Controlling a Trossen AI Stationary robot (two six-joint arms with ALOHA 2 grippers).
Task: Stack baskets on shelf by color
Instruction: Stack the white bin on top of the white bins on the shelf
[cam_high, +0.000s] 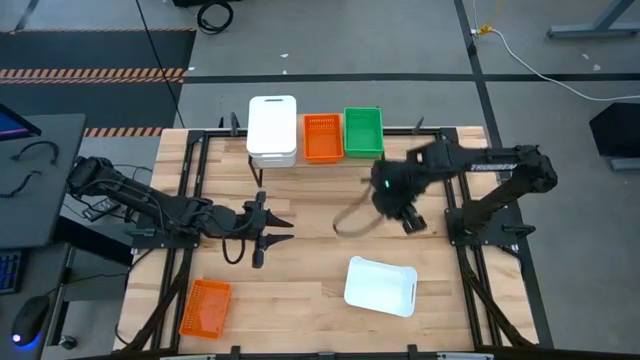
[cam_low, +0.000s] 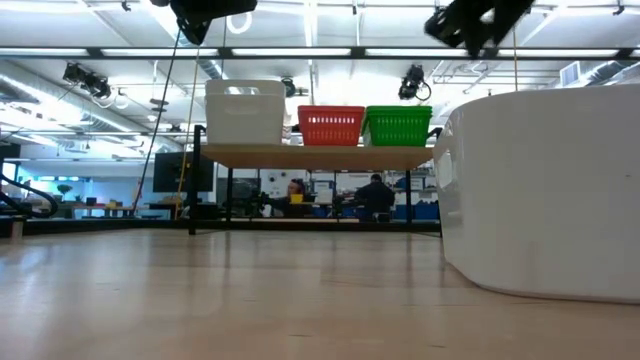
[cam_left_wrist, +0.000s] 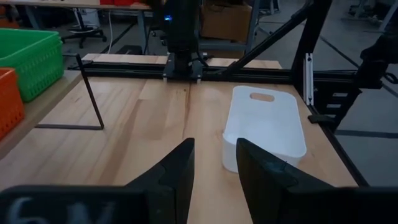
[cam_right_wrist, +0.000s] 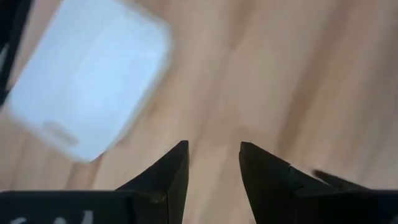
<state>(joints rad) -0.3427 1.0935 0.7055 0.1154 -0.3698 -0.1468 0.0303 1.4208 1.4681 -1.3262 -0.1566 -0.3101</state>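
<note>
On the shelf (cam_low: 315, 156) at the table's far side stand a white stack of baskets (cam_high: 272, 128), an orange basket (cam_high: 322, 137) and a green basket (cam_high: 362, 132), side by side on their bottoms. A loose white basket (cam_high: 381, 285) lies on the table at the near right, and a loose orange basket (cam_high: 205, 306) at the near left. My left gripper (cam_high: 285, 229) hovers open over the table's middle, pointing right toward the white basket (cam_left_wrist: 264, 127). My right gripper (cam_right_wrist: 214, 149) hangs open above the table, pointing down, beside the white basket (cam_right_wrist: 90, 81).
Black frame rails run along the table's sides and far edge. The shelf's thin black legs (cam_left_wrist: 90, 93) stand on the table under the plank. A cable loop (cam_high: 350, 220) hangs by the right arm. Bare wood lies between the two grippers.
</note>
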